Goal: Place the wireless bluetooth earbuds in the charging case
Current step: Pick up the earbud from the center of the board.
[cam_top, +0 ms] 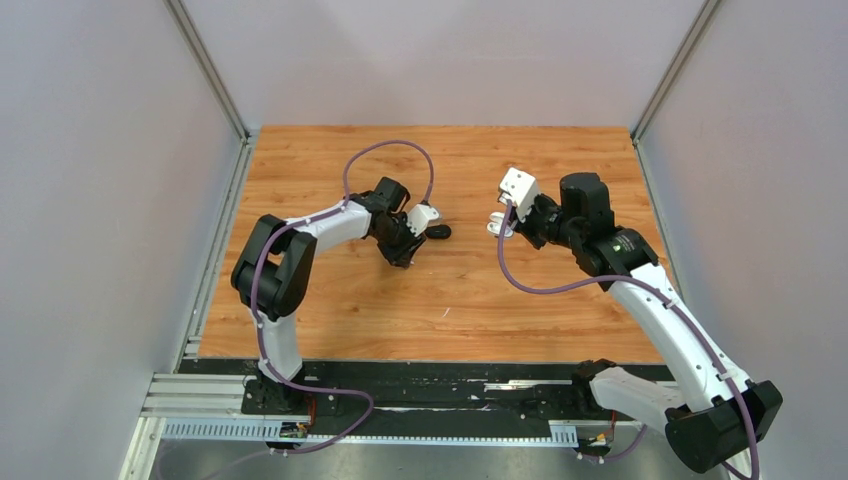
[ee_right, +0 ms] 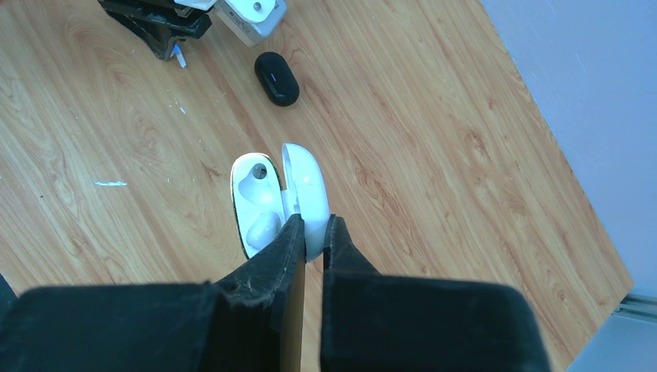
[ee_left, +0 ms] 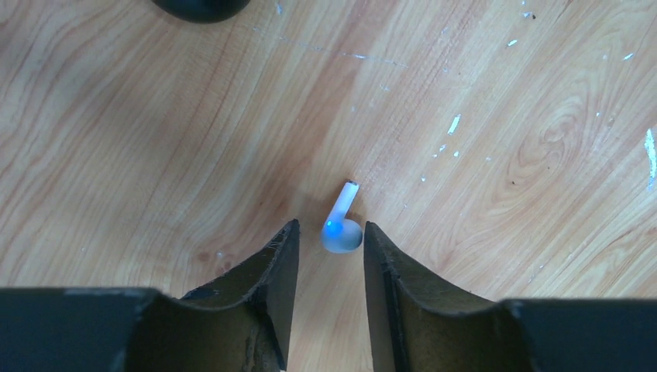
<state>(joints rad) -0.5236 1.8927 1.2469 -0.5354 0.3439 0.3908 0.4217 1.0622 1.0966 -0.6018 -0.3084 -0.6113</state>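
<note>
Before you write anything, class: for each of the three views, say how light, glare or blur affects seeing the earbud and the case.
Top view: even, soft light, but the case is small and lacks detail. Left wrist view: the earbud is crisp, a blue glow on its head; the fingers beside it are dark. Right wrist view: the lid glares white.

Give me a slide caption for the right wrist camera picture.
Right claw pinches the open charging case by its lid; one earbud seated, the other socket empty.
</note>
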